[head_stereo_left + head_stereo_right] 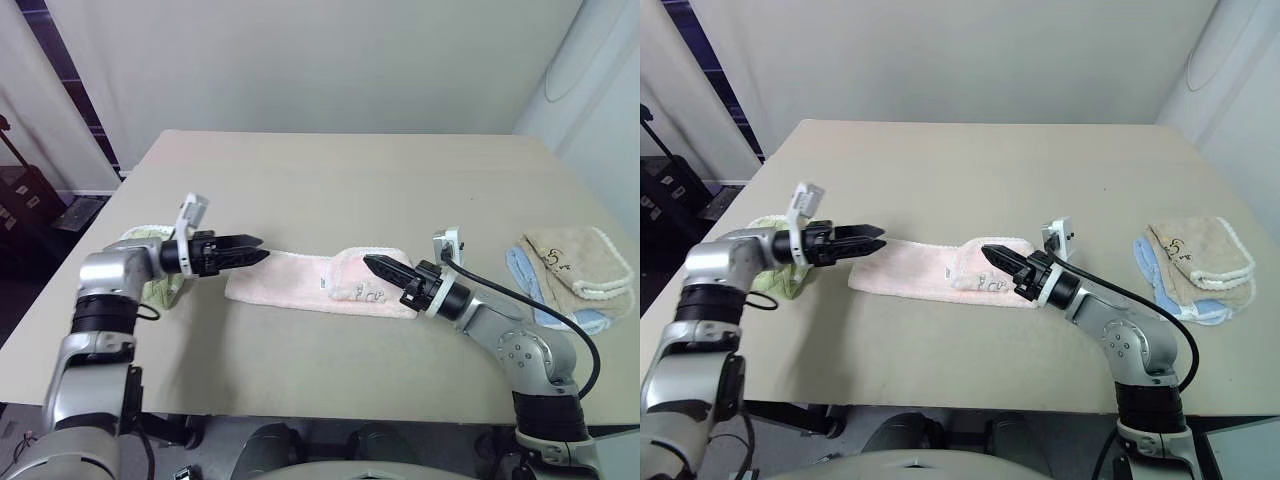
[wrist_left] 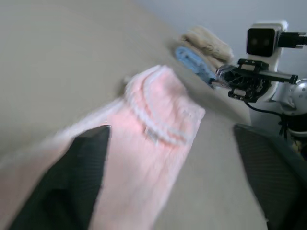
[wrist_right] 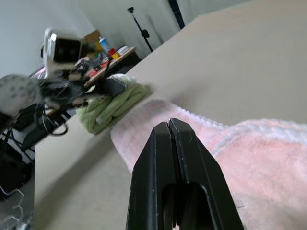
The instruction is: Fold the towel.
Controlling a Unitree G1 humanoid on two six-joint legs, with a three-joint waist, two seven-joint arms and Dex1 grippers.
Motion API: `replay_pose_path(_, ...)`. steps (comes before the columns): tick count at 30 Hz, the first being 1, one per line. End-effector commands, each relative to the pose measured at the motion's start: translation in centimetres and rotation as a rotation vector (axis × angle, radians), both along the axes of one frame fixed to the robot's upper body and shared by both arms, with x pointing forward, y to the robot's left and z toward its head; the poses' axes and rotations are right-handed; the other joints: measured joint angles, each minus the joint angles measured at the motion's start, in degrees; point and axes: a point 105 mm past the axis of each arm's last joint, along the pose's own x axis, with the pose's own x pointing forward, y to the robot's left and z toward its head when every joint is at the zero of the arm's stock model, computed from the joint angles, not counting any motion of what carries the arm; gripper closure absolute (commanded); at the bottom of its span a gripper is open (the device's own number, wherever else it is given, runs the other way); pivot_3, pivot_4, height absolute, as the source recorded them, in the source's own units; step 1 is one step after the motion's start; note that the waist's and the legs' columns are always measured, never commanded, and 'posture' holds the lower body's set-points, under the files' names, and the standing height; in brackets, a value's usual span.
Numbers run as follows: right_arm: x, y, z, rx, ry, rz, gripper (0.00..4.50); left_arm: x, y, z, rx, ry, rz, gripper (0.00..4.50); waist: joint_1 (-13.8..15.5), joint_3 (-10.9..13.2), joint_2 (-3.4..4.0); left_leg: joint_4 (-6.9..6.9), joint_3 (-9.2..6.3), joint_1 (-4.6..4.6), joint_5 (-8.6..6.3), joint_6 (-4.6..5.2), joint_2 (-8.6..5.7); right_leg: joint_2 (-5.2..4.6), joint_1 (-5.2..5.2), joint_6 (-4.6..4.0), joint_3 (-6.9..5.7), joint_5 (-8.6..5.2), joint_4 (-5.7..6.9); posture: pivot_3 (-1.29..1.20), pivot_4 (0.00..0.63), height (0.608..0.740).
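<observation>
Observing the towel point(image 1: 300, 280), pink ribbed terry with white trim, lying mid-table, its three o'clock end folded over; we are seeing the left gripper point(image 1: 258, 248) released, the right gripper point(image 1: 372, 264) clenched empty.

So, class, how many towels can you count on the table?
4: the pink towel in the middle between the grippers, a green towel at the left edge, and a beige towel lying on a blue towel at the right. More could be hidden beneath.

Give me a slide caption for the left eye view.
Pink towel lies part-folded on the table between the open left pincer and the shut right pincer, neither gripping it.
</observation>
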Motion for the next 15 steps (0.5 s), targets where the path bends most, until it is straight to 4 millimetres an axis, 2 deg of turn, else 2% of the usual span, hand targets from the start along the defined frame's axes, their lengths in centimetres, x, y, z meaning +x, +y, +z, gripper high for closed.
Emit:
replay_pose_path(1,0.4,0.6,0.9,0.071,0.023,0.011,4.5,-0.7,1.0,1.5,-0.037,0.035,0.069,0.03,0.03,0.0,0.0,0.0,0.0,0.01,0.0,-0.01,0.0,0.0,0.01,0.0,0.0,0.0,0.0,0.0,0.0,0.74)
replay_pose_path(5,1.0,1.1,0.0,0.09,0.123,0.037,4.5,-2.5,2.6,0.6,-0.033,0.215,0.147,0.03,-0.23,0.0,0.0,0.0,0.01,0.04,-0.01,-0.08,0.0,-0.01,0.03,-0.12,0.0,-0.04,0.01,0.0,0.0,0.74)
replay_pose_path(9,1.5,1.5,0.5,0.121,0.141,0.054,4.5,-4.1,3.6,-0.6,0.017,0.356,0.195,0.03,-0.26,0.0,0.0,-0.05,0.02,0.14,-0.01,-0.11,0.0,-0.01,0.08,-0.22,0.01,-0.08,0.01,0.0,0.0,0.74)
replay_pose_path(12,1.8,1.4,0.8,0.125,0.149,0.064,4.5,-4.1,4.5,-2.2,0.086,0.45,0.276,0.03,-0.04,0.01,0.01,-0.09,0.01,0.16,0.02,-0.16,0.0,-0.01,0.08,-0.23,0.0,-0.08,0.01,0.0,0.0,0.74)
replay_pose_path(15,2.2,1.2,0.8,0.127,0.16,0.058,4.5,-4.7,4.3,-3.7,0.168,0.544,0.292,0.03,-0.07,0.0,0.01,-0.09,0.02,0.21,0.02,-0.17,0.0,-0.03,0.06,-0.25,0.0,-0.07,0.0,0.0,0.0,0.74)
